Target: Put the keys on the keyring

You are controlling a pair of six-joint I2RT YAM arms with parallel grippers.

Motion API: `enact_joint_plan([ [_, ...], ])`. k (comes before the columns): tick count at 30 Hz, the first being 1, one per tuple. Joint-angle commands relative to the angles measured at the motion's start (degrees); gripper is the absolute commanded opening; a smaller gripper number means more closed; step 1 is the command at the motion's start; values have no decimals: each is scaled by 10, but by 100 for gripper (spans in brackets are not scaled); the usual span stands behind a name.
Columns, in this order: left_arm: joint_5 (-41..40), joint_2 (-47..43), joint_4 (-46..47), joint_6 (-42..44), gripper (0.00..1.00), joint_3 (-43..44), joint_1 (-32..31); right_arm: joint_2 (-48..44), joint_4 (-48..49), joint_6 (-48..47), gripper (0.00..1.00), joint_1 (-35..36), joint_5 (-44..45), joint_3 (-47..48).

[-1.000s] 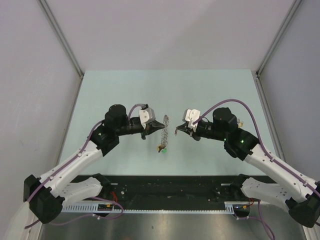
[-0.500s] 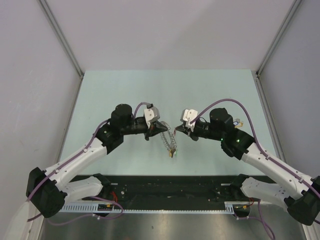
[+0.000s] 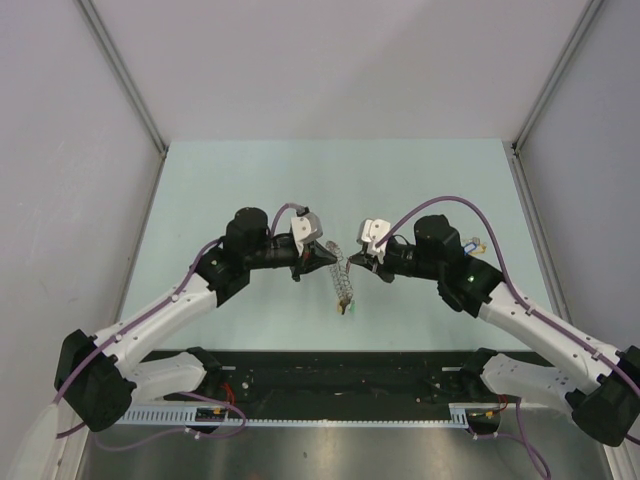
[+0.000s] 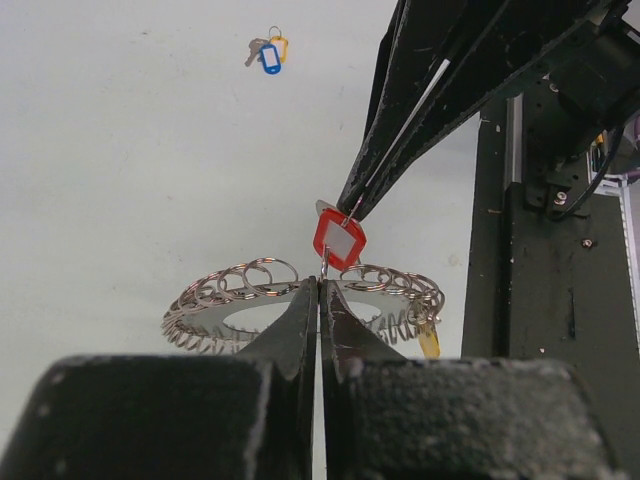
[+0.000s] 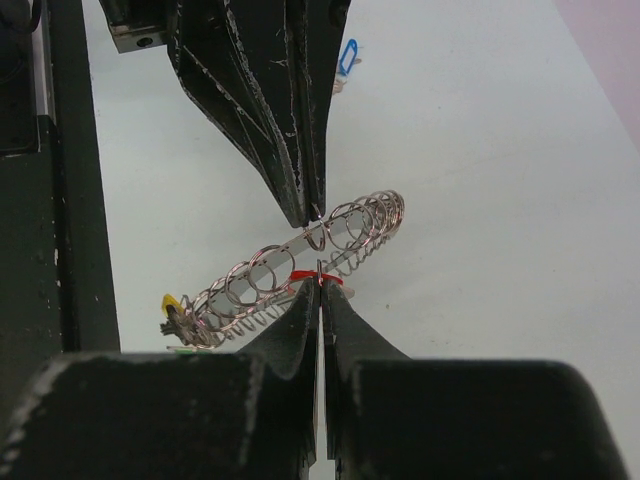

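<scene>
The grippers have drawn closer together than a second ago. The left gripper (image 4: 320,290) is clamped on the keyring (image 4: 230,290), which hangs between them. The right gripper (image 5: 319,285) pinches the red key (image 4: 340,240) just above the ring.

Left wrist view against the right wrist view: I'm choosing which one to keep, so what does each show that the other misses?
Only the left wrist view shows the red key tag face-on, pinched by the right gripper, and a yellow key beside the blue key on the table. Only the right wrist view shows the left gripper from outside, shut on one coil. Both show the keyring, the yellow tag hanging on it, and both grippers shut.
</scene>
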Motion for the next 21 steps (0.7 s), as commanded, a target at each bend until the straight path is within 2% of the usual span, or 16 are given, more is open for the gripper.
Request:
enact_joint_plan([
  [1,21,-4,42,-12,0,14,-5,4,20,-9,0,-3,-14,0],
  [21,42,0,44,-11,0,14,-5,10,19,-13,0,-3,-27,2],
])
